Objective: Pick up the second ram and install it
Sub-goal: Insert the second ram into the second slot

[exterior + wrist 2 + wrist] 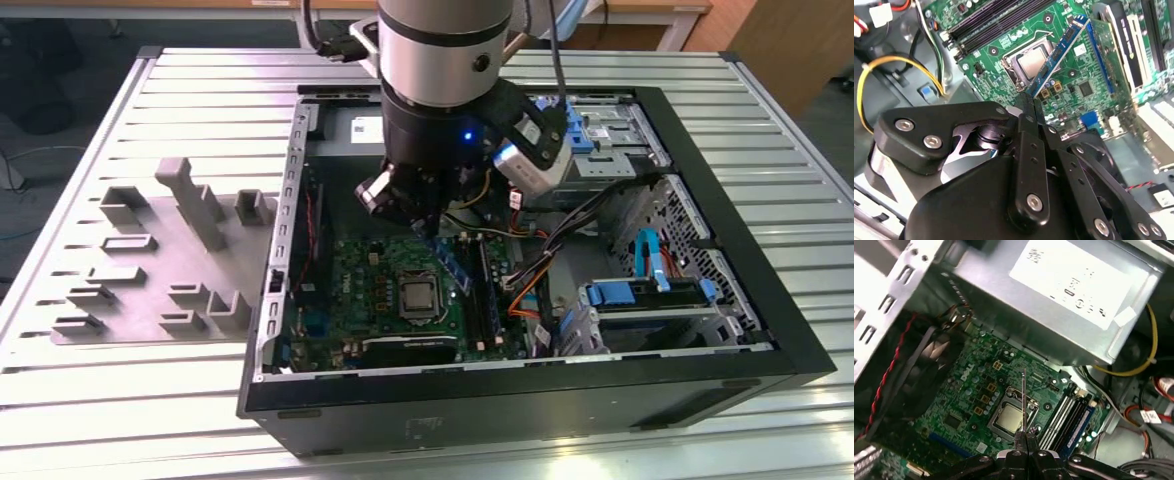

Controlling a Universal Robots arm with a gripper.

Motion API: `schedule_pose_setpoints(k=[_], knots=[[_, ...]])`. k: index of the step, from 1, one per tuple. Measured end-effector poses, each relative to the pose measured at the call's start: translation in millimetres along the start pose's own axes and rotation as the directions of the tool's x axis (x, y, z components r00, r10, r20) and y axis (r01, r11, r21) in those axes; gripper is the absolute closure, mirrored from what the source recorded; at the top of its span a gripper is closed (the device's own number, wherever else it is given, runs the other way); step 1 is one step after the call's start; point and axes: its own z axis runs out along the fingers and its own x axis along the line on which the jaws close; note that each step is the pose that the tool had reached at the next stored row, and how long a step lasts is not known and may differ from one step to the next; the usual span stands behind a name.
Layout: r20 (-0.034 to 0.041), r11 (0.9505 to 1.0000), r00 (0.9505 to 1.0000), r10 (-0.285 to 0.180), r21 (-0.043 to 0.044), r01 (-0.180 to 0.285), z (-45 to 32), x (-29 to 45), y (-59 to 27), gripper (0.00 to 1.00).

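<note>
While the second ram is clamped by one end in the closed end effector, it hangs clear of the board, unseated.

Observed: the fingers are shut tight on the strip, which projects beyond the fingertips over the processor socket of the motherboard, touching nothing. In the first wrist view it appears edge-on as a thin line. The memory slots lie just beside the socket, apart from the strip, which is not lined up over any of them. The board sits inside the open computer case on the slatted worktop. Assessment: pick-up complete; alignment over a slot and pressing home remain outstanding.
</note>
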Motion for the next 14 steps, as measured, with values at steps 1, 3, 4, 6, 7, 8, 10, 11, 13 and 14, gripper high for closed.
schedule_pose_setpoints(k=[1,3,4,6,7,8,10,11,13,14], knots=[[0.0008,0.9998,0.9998,0.018,0.0004,-0.018,0.1,0.0,0.0,0.88],[0.0025,0.9985,0.9985,0.054,0.0013,-0.054,0.4,0.0,0.0,0.88],[0.0033,0.9973,0.9973,0.073,0.0017,-0.073,0.5,0.0,0.0,0.88],[0.0050,0.9940,0.9940,0.109,0.0024,-0.109,0.8,0.0,0.0,0.88],[0.0058,0.9919,0.9919,0.127,0.0028,-0.127,0.9,0.0,0.0,0.88],[0.0068,0.9895,0.9895,0.145,0.0031,-0.145,1.1,0.0,0.0,0.88],[0.0085,0.9836,0.9836,0.180,0.0037,-0.180,1.4,0.0,-0.1,0.88],[0.0094,0.9799,0.9799,0.199,0.0040,-0.199,1.6,0.0,-0.1,0.88],[0.0111,0.9721,0.9721,0.234,0.0046,-0.234,2.0,0.0,-0.1,0.88],[0.0121,0.9677,0.9677,0.252,0.0048,-0.252,2.2,0.0,-0.1,0.88]])
